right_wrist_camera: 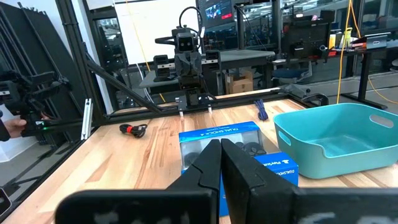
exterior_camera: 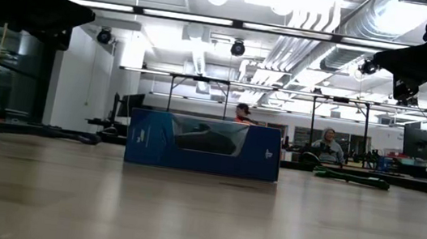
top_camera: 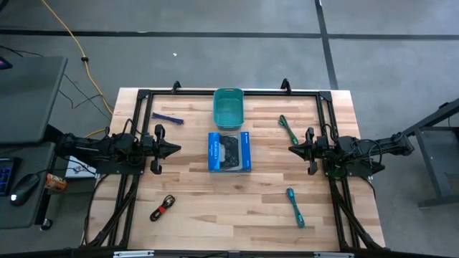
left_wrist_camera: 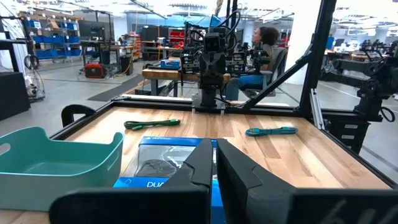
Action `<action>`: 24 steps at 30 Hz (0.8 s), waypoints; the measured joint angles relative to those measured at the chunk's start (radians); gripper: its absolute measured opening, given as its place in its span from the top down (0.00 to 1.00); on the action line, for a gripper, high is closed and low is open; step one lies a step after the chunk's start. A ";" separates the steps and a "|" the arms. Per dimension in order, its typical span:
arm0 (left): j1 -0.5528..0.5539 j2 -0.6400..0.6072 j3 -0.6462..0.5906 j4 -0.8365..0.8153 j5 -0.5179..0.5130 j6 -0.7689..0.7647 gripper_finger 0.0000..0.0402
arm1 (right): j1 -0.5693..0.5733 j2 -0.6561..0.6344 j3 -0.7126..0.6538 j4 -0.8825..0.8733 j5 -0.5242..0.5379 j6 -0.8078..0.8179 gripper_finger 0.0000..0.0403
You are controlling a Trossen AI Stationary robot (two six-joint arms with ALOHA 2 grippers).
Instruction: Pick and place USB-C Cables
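Note:
Four cable bundles lie flat on the wooden table. The dark blue one (top_camera: 166,117) is at the far left, the green one (top_camera: 287,130) at the far right, the teal one (top_camera: 295,207) at the near right, the black one with a red band (top_camera: 163,208) at the near left. My left gripper (top_camera: 178,149) hangs shut and empty above the table's left side. My right gripper (top_camera: 291,149) hangs shut and empty above the right side. Both point toward the table's middle. In the left wrist view the green (left_wrist_camera: 151,124) and teal (left_wrist_camera: 271,131) bundles show; in the right wrist view the black (right_wrist_camera: 133,129) and dark blue (right_wrist_camera: 261,111) ones.
A blue box picturing a black game controller (top_camera: 229,151) lies at the table's middle, between the two grippers. A teal plastic bin (top_camera: 228,108) stands just beyond it toward the far edge. A black frame (top_camera: 229,93) runs along the far edge and both sides. People sit in the room behind.

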 joint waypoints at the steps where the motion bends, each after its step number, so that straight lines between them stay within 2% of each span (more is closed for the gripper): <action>1: 0.000 0.000 0.000 0.000 0.000 0.000 0.99 | 0.000 0.000 0.000 0.000 0.000 0.000 1.00; 16: 0.000 0.000 0.000 0.000 0.000 0.001 0.99 | 0.000 0.000 0.000 0.000 0.000 0.000 1.00; 17: 0.000 0.000 0.000 0.000 -0.002 0.026 0.99 | 0.000 0.000 0.000 0.000 0.000 0.000 1.00; 21: 0.001 0.000 0.000 0.008 -0.035 0.338 0.99 | 0.000 0.000 0.000 0.000 0.000 0.000 1.00; 24: 0.001 0.000 0.000 0.007 -0.036 0.446 0.99 | 0.000 0.000 0.000 0.000 0.000 0.000 1.00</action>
